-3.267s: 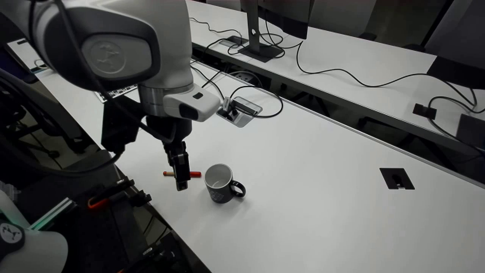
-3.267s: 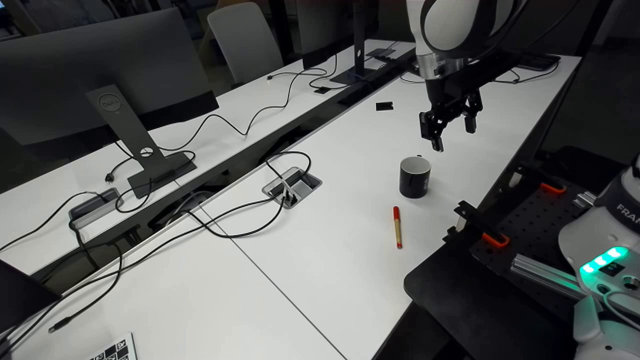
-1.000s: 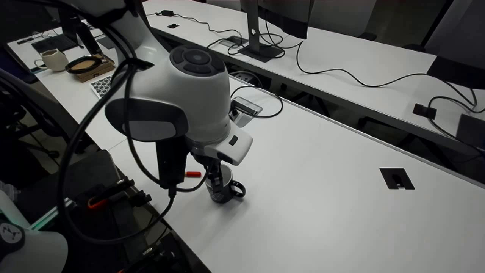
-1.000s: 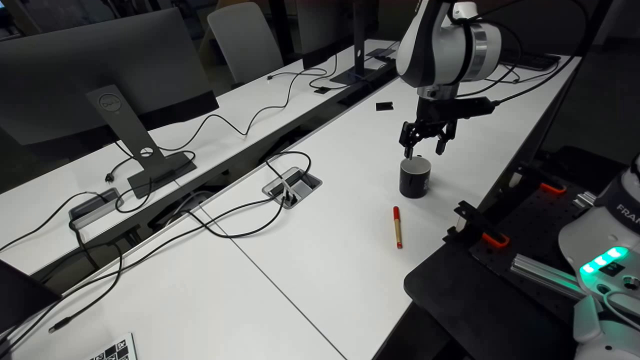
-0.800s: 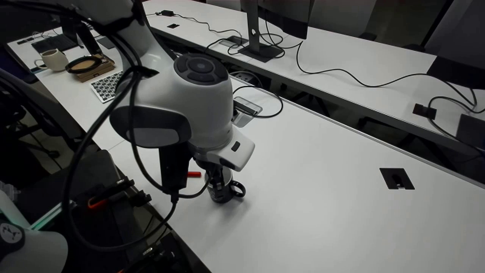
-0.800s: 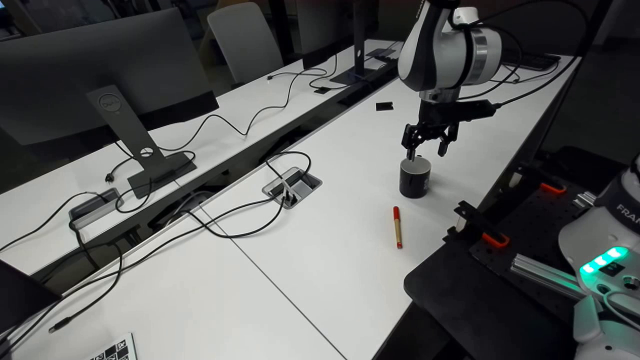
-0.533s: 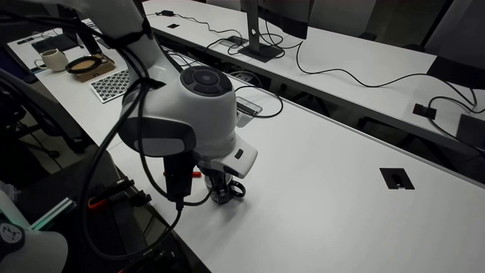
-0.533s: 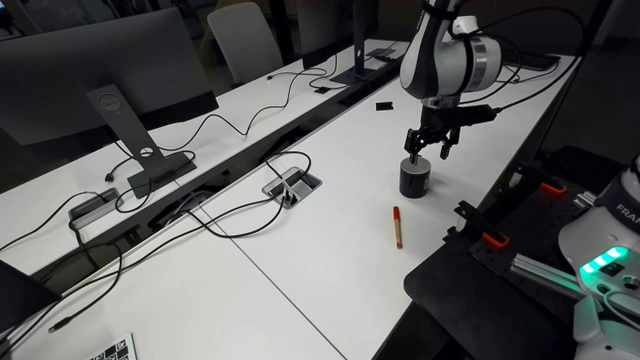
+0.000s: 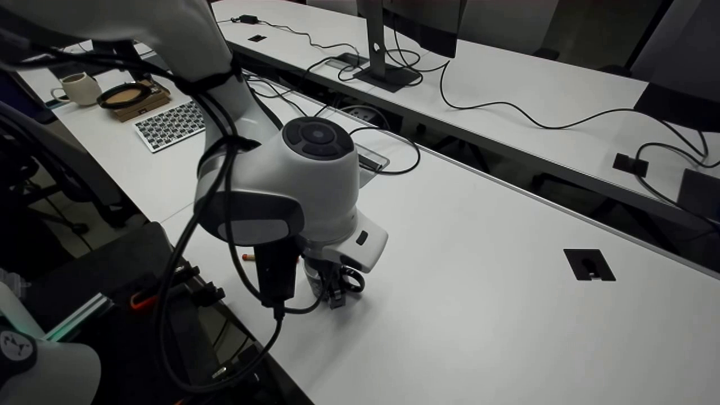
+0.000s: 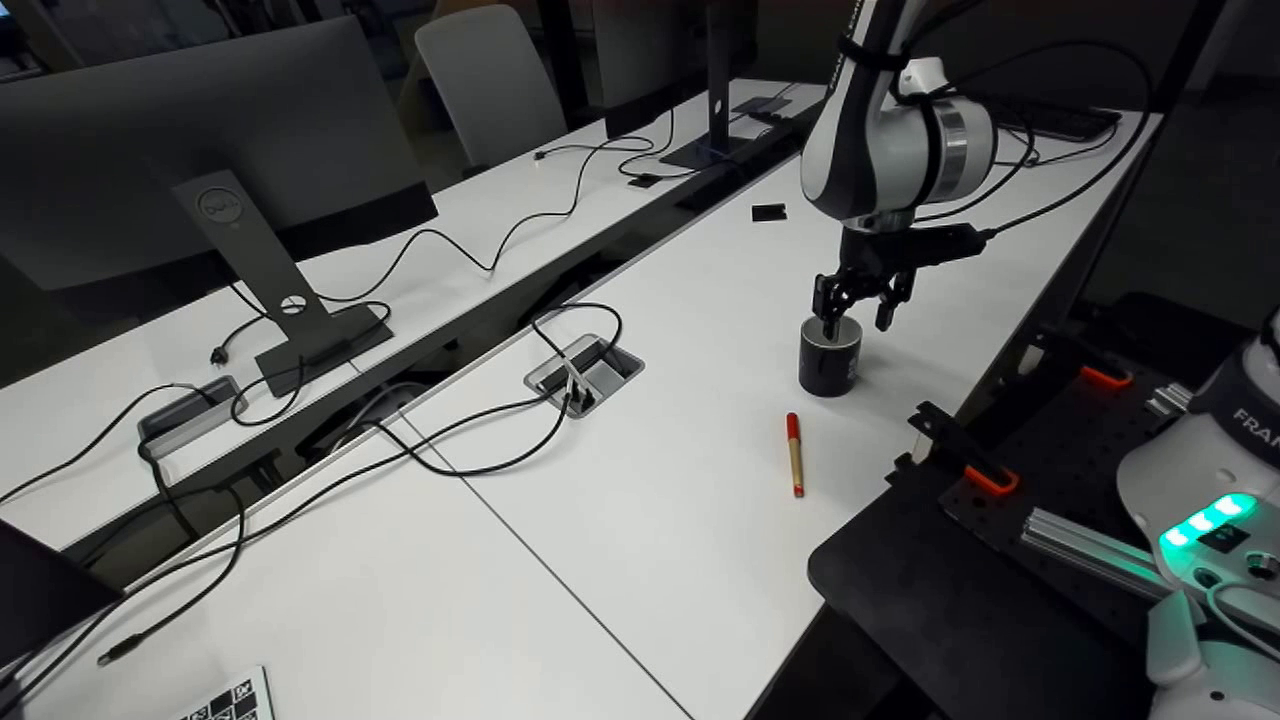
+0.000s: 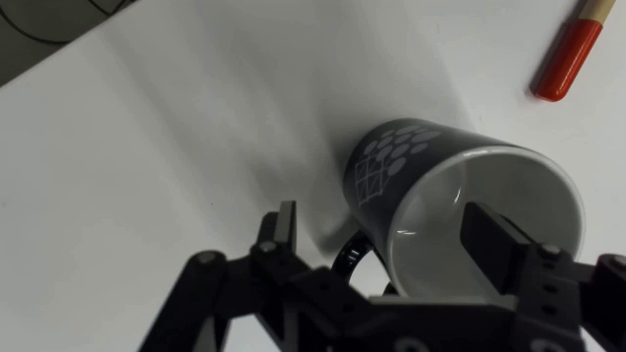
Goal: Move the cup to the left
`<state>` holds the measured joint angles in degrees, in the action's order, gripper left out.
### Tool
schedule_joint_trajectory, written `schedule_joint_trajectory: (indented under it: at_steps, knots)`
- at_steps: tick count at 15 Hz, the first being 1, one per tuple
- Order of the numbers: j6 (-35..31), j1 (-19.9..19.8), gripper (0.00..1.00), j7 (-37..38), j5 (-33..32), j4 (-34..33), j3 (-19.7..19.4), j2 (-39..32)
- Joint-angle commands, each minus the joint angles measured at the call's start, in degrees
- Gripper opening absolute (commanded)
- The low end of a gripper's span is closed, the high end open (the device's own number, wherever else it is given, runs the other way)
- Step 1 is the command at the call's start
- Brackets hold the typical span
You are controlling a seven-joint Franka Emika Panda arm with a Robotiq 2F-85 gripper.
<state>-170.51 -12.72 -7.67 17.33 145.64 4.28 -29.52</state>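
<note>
The black cup [image 10: 828,372] stands upright on the white table. In the wrist view the cup [image 11: 386,171] shows its pale interior, a grey print and part of its loop handle. My gripper [image 10: 858,326] is open around the cup's wall. In the wrist view, one finger of the gripper [image 11: 381,215] is at the cup's mouth, seen against the pale interior; the other is outside, beyond the handle. I cannot tell if either finger touches the cup. In an exterior view the arm hides much of the cup [image 9: 311,277].
A thin red pen-like stick [image 10: 795,455] lies near the cup; it also shows in the wrist view [image 11: 567,61]. A socket box [image 10: 590,375] with black cables is set in the table. A keyboard [image 9: 171,125] and a pale mug [image 9: 80,89] stand farther along. A black clamp [image 10: 960,445] sits at the table edge.
My gripper has swung over to the cup and come down, so one finger is now at its mouth and the other lower outside. It has begun to close but is still mostly open. The cup has not moved.
</note>
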Motion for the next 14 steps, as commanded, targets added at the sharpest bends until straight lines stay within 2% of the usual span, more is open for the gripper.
schedule_joint_trajectory:
  at_steps: [1,8,14]
  knots:
    - [-1.8,-0.8,0.54,1.9,-2.2,-1.5,0.1,-2.1]
    - [-2.4,-1.1,0.01,2.6,-3.0,-1.7,0.3,-2.2]
    - [-3.3,0.1,0.02,4.0,-3.9,-1.2,-0.3,-1.7]
